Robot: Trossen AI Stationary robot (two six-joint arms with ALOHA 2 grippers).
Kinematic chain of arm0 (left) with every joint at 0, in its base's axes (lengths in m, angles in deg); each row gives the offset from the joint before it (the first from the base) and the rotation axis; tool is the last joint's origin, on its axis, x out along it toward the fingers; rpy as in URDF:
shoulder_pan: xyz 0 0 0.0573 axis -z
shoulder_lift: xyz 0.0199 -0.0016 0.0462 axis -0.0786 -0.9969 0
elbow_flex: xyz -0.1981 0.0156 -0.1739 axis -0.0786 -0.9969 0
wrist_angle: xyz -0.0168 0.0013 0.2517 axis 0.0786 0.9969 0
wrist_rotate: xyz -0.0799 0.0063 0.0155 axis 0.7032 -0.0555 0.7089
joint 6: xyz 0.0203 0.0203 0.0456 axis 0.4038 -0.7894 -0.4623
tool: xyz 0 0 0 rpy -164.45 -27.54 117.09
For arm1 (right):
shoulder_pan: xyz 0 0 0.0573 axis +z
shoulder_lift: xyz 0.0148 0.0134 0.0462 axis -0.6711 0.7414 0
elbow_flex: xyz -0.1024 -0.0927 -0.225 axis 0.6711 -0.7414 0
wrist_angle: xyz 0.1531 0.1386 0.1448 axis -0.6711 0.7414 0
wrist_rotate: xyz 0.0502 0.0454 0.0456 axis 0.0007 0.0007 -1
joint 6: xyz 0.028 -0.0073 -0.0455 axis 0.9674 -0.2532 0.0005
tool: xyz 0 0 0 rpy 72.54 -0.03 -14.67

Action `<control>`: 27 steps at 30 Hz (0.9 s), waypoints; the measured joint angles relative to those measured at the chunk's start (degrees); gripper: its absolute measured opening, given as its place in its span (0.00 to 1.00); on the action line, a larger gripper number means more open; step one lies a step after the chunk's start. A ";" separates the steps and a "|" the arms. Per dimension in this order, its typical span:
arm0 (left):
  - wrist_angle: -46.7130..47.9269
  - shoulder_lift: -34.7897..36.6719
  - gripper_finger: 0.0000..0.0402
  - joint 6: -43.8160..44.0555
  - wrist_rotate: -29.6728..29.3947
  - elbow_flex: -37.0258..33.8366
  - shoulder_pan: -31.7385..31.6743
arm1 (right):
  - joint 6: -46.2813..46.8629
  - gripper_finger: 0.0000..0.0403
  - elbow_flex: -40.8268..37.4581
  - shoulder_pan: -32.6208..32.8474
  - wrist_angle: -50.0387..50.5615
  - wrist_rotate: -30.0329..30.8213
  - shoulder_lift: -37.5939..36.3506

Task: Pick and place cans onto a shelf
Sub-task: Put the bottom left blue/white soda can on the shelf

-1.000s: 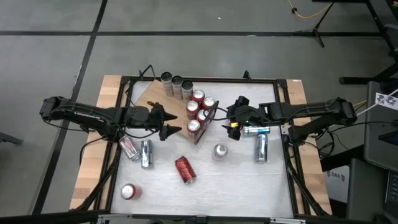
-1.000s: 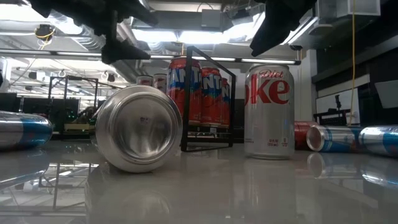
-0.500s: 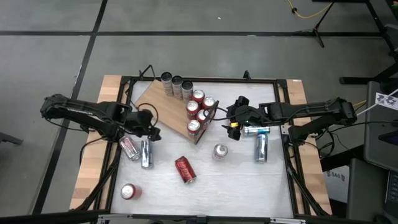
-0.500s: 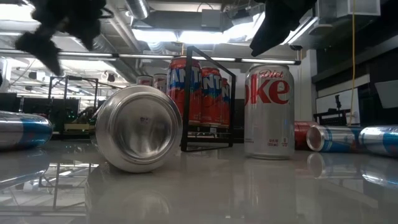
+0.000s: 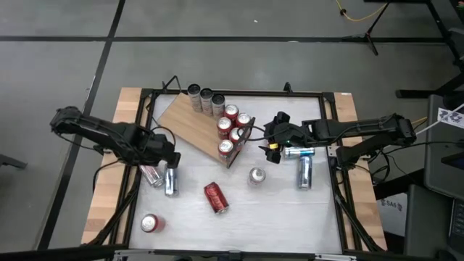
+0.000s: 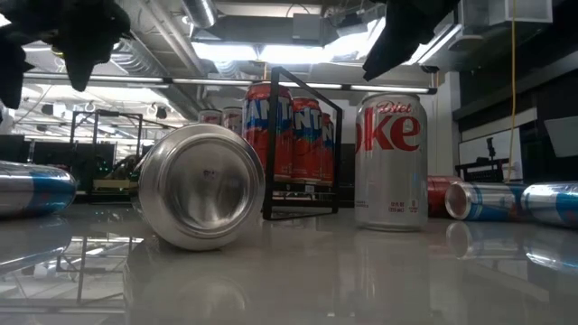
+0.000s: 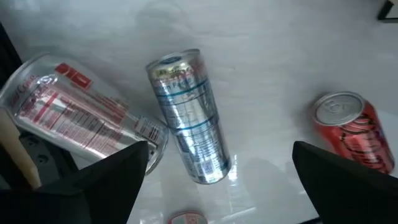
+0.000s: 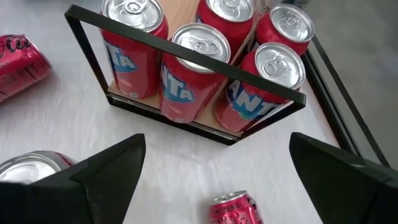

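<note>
The wooden shelf (image 5: 190, 122) lies on the table. Several red cans (image 5: 232, 130) stand upright at its black-framed end (image 8: 186, 59), and three silver cans (image 5: 206, 97) stand at its far edge. My left gripper (image 7: 217, 186) (image 5: 165, 156) is open and empty above two lying cans: a slim blue-and-silver can (image 7: 189, 118) and a silver can with red print (image 7: 81, 118). In the high view it shows left of the shelf. My right gripper (image 8: 211, 180) is open and empty, just right of the framed end, also in the high view (image 5: 272, 147).
A silver Diet Coke can (image 5: 256, 176) stands upright near the table's middle. A red can (image 5: 216, 197) lies near it, and another red can (image 5: 150, 222) sits at the near left. Two blue-and-silver cans (image 5: 302, 165) lie at the right. Black frame rails (image 5: 336, 145) edge the table.
My left gripper has gone from the shelf's near edge toward the table's left edge and now hangs over the two lying cans. It stays open. The cans and the shelf have not moved.
</note>
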 joint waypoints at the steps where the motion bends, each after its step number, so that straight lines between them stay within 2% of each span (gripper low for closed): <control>1: 0.02 -0.51 0.98 0.46 0.00 0.00 0.32 | -0.30 0.97 0.01 -0.02 -0.02 0.01 0.00; 8: -0.09 -4.61 0.98 0.63 0.67 0.00 2.46 | -1.86 0.97 0.01 -0.02 -0.02 0.00 0.00; 13: 0.83 -6.23 0.98 0.91 6.65 0.00 3.15 | -1.88 0.97 0.01 0.00 -0.02 0.00 0.00; 20: 6.61 -6.47 0.98 7.16 10.34 -0.04 5.72 | -1.88 0.97 0.01 -0.02 -0.02 0.01 0.00; 27: 7.61 -6.47 0.98 16.58 9.97 -0.49 8.17 | -1.90 0.97 0.01 0.00 -0.27 -0.01 0.00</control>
